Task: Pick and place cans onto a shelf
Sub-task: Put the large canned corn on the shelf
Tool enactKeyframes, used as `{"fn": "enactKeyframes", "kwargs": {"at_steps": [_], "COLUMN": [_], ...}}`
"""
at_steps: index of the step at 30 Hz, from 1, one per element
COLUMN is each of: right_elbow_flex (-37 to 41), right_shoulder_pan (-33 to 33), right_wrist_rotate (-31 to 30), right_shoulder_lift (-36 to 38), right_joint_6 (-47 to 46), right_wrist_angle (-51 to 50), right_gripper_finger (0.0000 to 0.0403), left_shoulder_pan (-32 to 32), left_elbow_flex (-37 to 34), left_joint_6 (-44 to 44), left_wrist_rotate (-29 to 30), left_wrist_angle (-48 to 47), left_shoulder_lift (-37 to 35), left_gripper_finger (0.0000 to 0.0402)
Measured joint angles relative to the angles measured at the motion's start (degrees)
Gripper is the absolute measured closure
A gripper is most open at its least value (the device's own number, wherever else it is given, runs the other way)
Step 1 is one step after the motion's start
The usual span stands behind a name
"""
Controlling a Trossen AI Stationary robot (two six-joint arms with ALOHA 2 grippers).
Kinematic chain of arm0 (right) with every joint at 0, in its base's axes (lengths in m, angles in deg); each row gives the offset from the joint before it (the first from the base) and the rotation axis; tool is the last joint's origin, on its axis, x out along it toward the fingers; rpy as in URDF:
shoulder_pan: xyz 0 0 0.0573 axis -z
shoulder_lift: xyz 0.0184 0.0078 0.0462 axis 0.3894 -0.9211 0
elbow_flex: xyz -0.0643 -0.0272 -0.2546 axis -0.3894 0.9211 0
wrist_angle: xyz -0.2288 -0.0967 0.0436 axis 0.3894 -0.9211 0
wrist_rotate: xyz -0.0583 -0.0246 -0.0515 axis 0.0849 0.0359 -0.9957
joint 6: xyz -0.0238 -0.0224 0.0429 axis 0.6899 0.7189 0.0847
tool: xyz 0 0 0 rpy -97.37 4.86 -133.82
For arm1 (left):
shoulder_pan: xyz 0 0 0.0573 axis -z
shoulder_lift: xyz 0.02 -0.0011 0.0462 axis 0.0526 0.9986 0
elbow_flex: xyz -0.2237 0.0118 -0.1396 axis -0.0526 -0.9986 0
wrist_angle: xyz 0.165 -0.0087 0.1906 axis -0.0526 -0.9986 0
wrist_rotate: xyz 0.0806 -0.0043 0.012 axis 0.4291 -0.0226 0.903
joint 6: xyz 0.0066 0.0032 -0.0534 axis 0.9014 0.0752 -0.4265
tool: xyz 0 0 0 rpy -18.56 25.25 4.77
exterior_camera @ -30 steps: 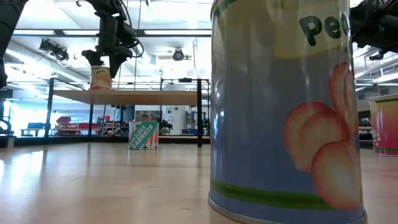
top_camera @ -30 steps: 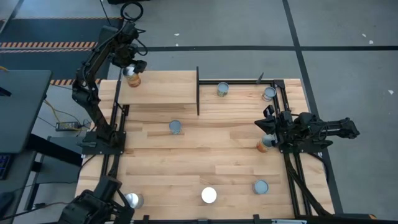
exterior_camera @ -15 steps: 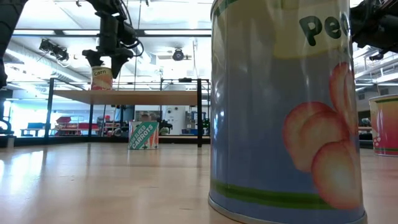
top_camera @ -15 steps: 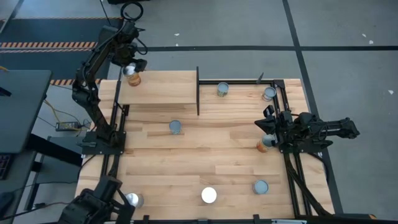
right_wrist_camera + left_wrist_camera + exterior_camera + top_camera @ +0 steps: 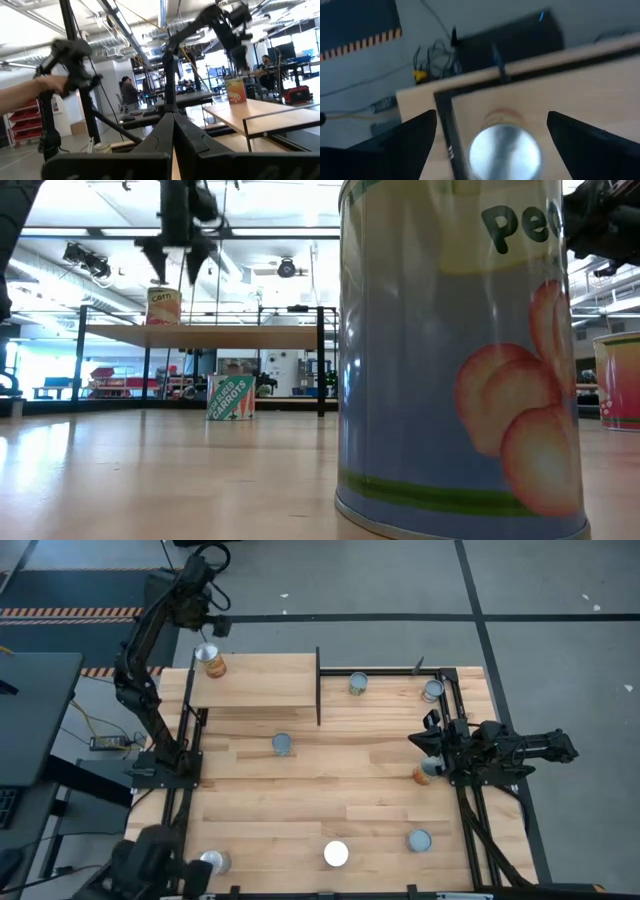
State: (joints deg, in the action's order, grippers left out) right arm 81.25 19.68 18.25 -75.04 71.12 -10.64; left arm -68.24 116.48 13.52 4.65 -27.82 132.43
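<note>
A can with an orange label (image 5: 210, 662) stands upright on the far left corner of the light-wood shelf (image 5: 262, 685). It also shows in the low view (image 5: 163, 306) and in the left wrist view (image 5: 504, 152). My left gripper (image 5: 207, 628) (image 5: 179, 258) (image 5: 491, 124) is open and hangs above this can, clear of it. My right gripper (image 5: 426, 743) (image 5: 173, 131) is shut and empty at the table's right side, next to an orange can (image 5: 427, 773). Several other cans stand on the tabletop.
On the table stand cans at the far middle (image 5: 358, 684), far right (image 5: 432, 690), middle (image 5: 283, 744), near right (image 5: 418, 840), near middle (image 5: 336, 854) and near left (image 5: 213, 861). The shelf's black upright edge (image 5: 318, 687) stands at its right end. A person shows beyond the table (image 5: 131, 92).
My left gripper has gone up from the orange-labelled can and a little toward the table's far edge, and now hangs clear above it. The can stays standing on the shelf's far left corner.
</note>
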Motion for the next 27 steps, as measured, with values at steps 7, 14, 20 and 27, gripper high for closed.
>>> {"fn": "enactKeyframes", "kwargs": {"at_steps": [7, 14, 20, 27], "right_elbow_flex": [-1.3, -13.7, -31.3, -54.4], "right_shoulder_pan": [0.0, -1.6, -4.7, -7.3], "right_wrist_rotate": [-8.9, -15.6, -16.9, -11.9], "right_shoulder_lift": [-1.1, -12.6, -30.2, -48.7], "right_joint_6": [0.4, -3.5, -11.9, -19.6], "right_wrist_angle": [-4.3, -21.8, -43.8, -78.5], "right_gripper_finger": [0.0395, 0.0398, 0.0398, 0.036], "left_shoulder_pan": [11.0, 32.3, 48.5, 60.0], "left_elbow_flex": [4.4, 4.4, 3.9, -11.4], "left_joint_6": [1.8, 3.5, 6.6, 6.4], "left_wrist_rotate": [-8.2, -7.5, -2.5, 4.8], "left_wrist_angle": [4.6, 13.3, 18.3, 27.1], "left_shoulder_lift": [-7.1, -13.4, -13.6, -17.1], "left_gripper_finger": [0.0026, 0.005, 0.0054, 0.0054]}}
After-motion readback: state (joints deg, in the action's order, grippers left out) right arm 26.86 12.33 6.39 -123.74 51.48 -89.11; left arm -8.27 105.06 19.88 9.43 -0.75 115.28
